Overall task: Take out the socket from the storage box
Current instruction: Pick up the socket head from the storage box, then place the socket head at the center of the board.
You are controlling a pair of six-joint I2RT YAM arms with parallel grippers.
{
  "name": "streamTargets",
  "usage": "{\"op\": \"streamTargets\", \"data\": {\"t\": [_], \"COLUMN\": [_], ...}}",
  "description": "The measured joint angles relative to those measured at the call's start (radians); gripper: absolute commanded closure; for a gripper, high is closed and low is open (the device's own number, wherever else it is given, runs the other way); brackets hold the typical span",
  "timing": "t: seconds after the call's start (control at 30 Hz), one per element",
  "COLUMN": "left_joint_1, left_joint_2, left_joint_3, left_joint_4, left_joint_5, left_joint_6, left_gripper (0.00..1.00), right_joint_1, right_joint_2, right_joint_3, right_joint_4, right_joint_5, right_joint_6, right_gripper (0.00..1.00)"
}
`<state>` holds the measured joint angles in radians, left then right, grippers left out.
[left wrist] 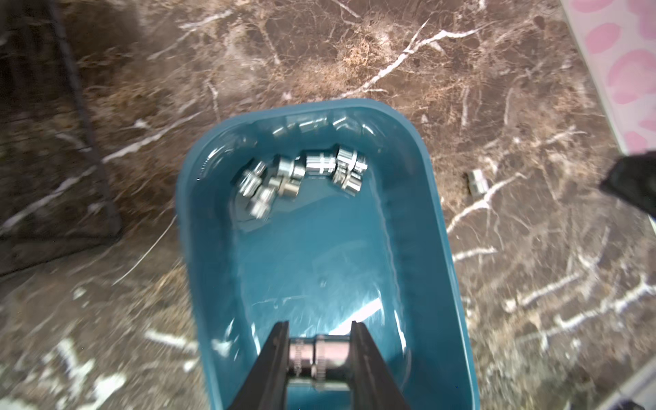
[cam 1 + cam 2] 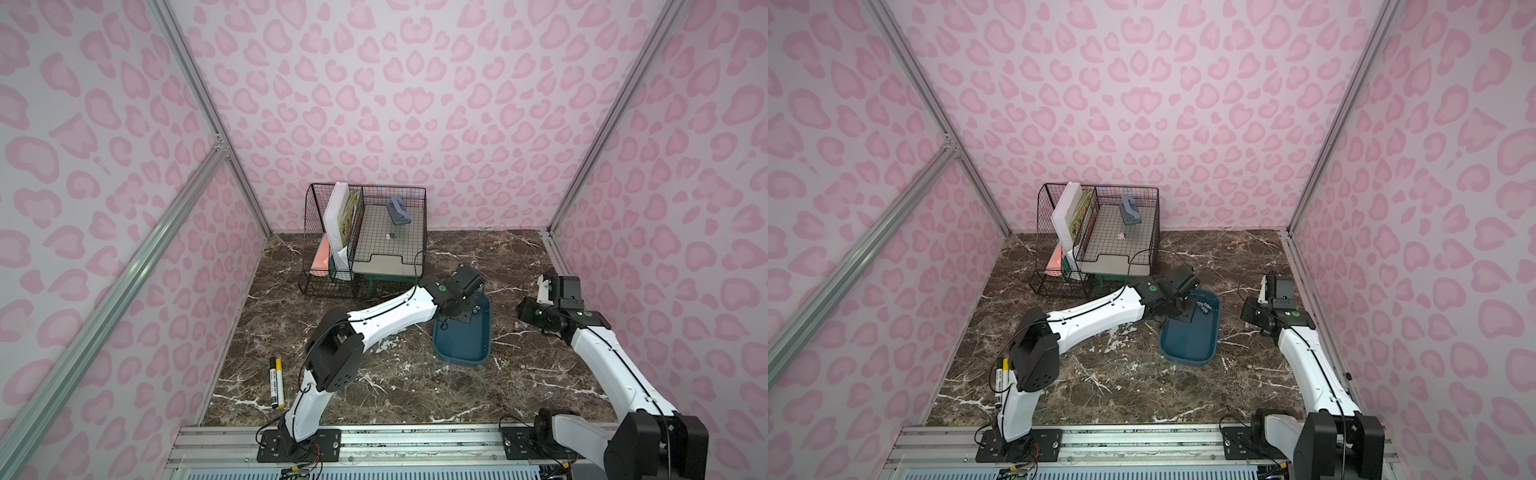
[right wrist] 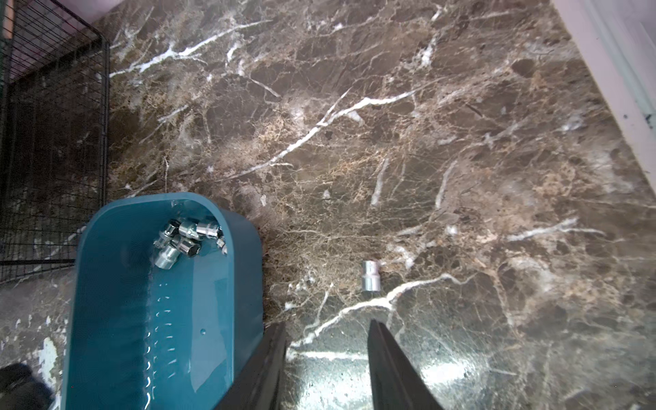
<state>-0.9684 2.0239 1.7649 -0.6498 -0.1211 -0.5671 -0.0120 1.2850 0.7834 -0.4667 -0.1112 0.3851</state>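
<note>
Marble top (image 1: 355,53), left hand (image 1: 318,335) around socket (image 1: 319,356)

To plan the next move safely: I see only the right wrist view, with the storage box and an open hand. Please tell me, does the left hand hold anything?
Observer: Yes. The left wrist view shows the left hand shut on one socket.
Operator: Is this socket outside the storage box?
Observer: No. It is over the inside of the storage box; whether it touches the floor, I cannot tell.
Operator: Is there something else on the table that I cannot see?
Observer: Yes. In a top view, two markers lie side by side on the table, on the robot's left side.
</note>
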Motion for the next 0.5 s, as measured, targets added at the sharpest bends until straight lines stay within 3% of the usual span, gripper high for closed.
{"op": "streamTargets", "data": {"t": [0.3,0.5], "left_joint_1": [0.043,0.077], "left_joint_2": [-0.241,-0.292], "left_joint_3": [-0.311,-0.454], "left_joint_4": [0.021,0.045], "left_joint_5": [-0.053,-0.108], "left_joint_6": [-0.007,-0.038], "left_gripper": [0.78,0.78], "right_joint_1": [0.018,0.045], "right_joint_2": [-0.013,-0.006], "right_joint_3": [0.000,0.000], "right_joint_4": [0.001,0.001], "right_joint_5": [-0.013,-0.013], "right_joint_6": [-0.004,-0.003], "right_gripper": [0.57,0.57]}}
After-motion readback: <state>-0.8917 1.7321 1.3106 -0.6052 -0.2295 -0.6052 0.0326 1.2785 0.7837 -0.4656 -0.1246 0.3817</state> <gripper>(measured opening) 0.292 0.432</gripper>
